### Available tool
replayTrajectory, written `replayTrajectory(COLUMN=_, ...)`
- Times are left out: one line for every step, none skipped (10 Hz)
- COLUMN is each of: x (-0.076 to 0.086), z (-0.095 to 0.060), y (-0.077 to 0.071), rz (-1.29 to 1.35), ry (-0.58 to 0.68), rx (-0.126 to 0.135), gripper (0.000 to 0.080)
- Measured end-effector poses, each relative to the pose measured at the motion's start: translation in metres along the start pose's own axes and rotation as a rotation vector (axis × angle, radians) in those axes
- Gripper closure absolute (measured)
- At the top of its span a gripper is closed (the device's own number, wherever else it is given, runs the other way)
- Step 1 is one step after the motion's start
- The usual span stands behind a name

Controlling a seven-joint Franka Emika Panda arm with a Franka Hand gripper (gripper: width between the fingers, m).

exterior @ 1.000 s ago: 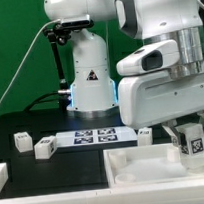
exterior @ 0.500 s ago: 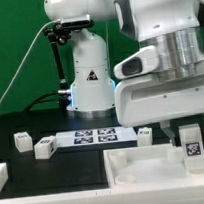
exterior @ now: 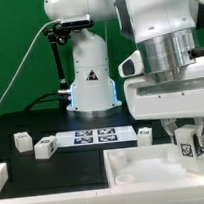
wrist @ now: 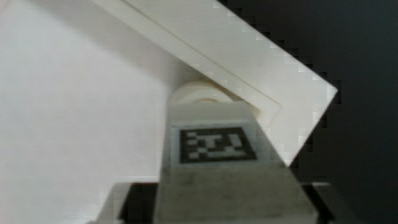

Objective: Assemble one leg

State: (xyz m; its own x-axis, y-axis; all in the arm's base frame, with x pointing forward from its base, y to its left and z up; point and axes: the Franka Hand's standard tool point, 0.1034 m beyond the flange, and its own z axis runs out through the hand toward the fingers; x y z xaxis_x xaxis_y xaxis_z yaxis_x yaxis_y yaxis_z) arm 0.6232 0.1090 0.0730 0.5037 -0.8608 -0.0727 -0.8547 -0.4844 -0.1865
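Now, gripper (exterior: 187, 140): clamped on the leg (exterior: 189, 150).
Leg: upright above the panel (exterior: 131, 166), exterior view's right.
Contact with panel: cannot tell.

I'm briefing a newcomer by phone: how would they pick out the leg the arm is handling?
Find the large white panel at the exterior view's lower right; the gripper hangs just above it. The leg is the small white tagged block clamped in its jaws, the only one off the table: three similar blocks lie loose beside the marker board.
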Motion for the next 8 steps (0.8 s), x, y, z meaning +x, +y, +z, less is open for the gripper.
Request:
replayTrajectory(x=-0.0004, z=0.0, y=0.0, rz=0.046, ry=0.0, rx=0.0, gripper=0.0508)
replayTrajectory(x=-0.0007, z=0.0, y=0.0004, rz=0.109, ry=-0.005, rx=0.002, gripper=0.0499)
replayTrajectory(x=-0.0013, z=0.0007, y=0.0006, rz=0.079, ry=-0.005, rx=0.001, gripper=0.0499)
replayTrajectory(x=-0.0013, z=0.0007, y=0.0008, rz=0.029, ry=-0.006, rx=0.0, gripper=0.0328)
replayTrajectory(x=-0.0027, z=0.0008, y=0.0017, rz=-0.019, ry=-0.014, rx=-0.009, gripper=0.0328)
replayTrajectory(x=-0.0038, z=0.0012, y=0.0028, rz=-0.125, ry=-0.021, rx=-0.02, gripper=0.0192)
replayTrajectory(x=-0.0051, z=0.0009, y=0.0029, rz=-0.245, ry=-0.03, rx=-0.028, gripper=0.0163)
replayTrajectory(x=-0.007, z=0.0002, y=0.0025, rz=-0.388, ry=-0.038, rx=-0.042, gripper=0.0152)
